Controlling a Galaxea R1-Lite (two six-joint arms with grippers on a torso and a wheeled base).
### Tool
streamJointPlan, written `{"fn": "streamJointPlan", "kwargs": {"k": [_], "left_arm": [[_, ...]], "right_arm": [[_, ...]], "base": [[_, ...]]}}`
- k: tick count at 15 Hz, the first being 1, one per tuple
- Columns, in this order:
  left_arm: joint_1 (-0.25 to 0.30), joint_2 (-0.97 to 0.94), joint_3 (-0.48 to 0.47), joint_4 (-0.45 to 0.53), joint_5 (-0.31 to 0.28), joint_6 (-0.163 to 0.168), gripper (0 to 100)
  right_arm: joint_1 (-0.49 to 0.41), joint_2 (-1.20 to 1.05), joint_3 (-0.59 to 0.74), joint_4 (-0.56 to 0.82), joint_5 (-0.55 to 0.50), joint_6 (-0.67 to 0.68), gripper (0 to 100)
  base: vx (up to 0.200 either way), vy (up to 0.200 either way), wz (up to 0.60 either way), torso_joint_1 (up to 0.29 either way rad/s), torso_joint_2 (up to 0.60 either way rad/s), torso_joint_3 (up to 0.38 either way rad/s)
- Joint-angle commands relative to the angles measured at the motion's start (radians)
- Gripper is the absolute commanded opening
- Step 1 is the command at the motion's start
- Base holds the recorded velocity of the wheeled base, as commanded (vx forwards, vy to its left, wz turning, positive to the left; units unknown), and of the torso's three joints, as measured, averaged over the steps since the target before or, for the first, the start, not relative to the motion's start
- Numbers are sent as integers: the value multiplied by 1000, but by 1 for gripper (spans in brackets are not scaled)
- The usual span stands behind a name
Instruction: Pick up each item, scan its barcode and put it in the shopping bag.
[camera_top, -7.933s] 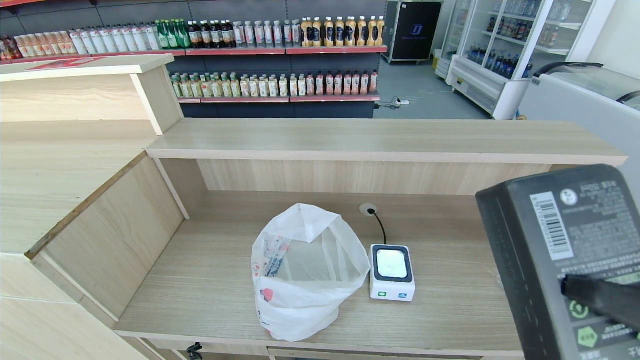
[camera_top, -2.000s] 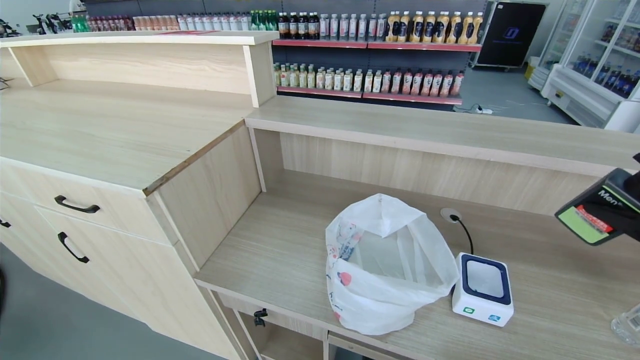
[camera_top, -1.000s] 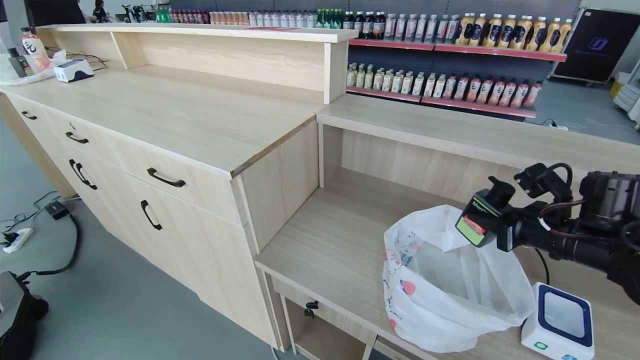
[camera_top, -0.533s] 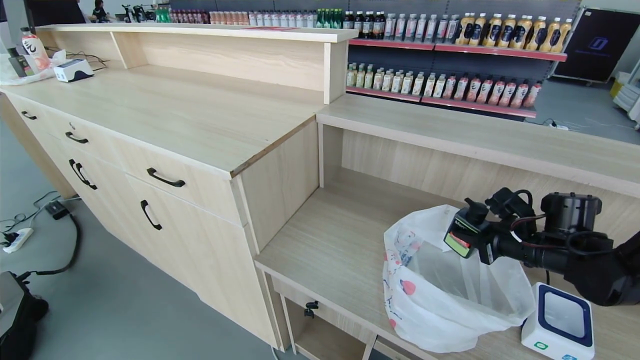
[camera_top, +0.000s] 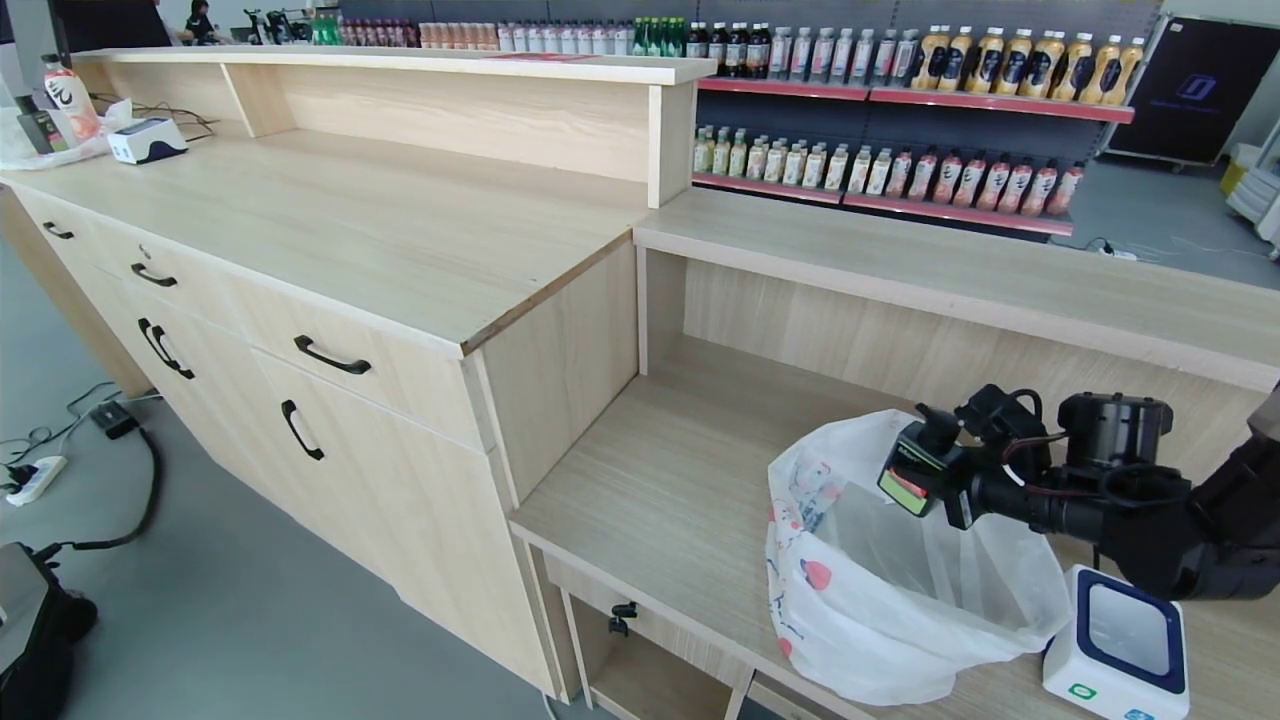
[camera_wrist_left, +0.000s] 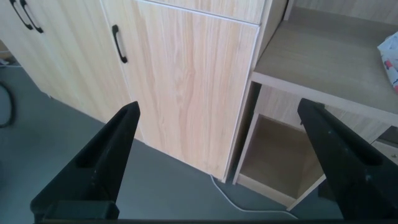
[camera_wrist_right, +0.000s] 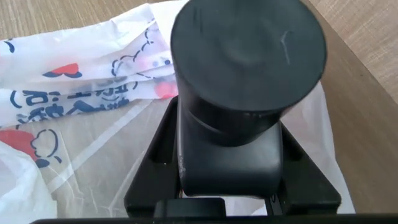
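Note:
My right gripper (camera_top: 948, 482) is shut on a black bottle (camera_top: 905, 472) with a green and red label. It holds the bottle tilted, cap up, just over the mouth of the white shopping bag (camera_top: 880, 610), which stands open on the low counter. In the right wrist view the bottle's round black cap (camera_wrist_right: 247, 56) sits between the fingers (camera_wrist_right: 155, 168), with the printed bag (camera_wrist_right: 81, 106) right below. The white barcode scanner (camera_top: 1120, 640) stands beside the bag. My left gripper (camera_wrist_left: 217, 109) hangs open with nothing in it, in front of the cabinet doors.
A raised ledge (camera_top: 950, 270) runs behind the bag. A taller counter (camera_top: 330, 230) with drawers stands on the left, with a second scanner (camera_top: 146, 140) at its far end. Cables (camera_top: 110, 480) lie on the floor. Bottle shelves (camera_top: 880, 110) line the back wall.
The head camera swung left earlier. Over the last second my right gripper has carried the black bottle down and left, closer to the bag's mouth.

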Motion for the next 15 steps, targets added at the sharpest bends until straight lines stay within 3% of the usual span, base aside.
{"fn": "streamJointPlan", "kwargs": {"k": [1, 15], "left_arm": [[0, 0, 0, 0, 0, 0, 100], [0, 0, 0, 0, 0, 0, 100]], "right_arm": [[-1, 42, -46, -1, 33, -5, 0], [-1, 159, -104, -1, 43, -41, 0]], "base": [[0, 0, 0, 0, 0, 0], [0, 0, 0, 0, 0, 0]]}}
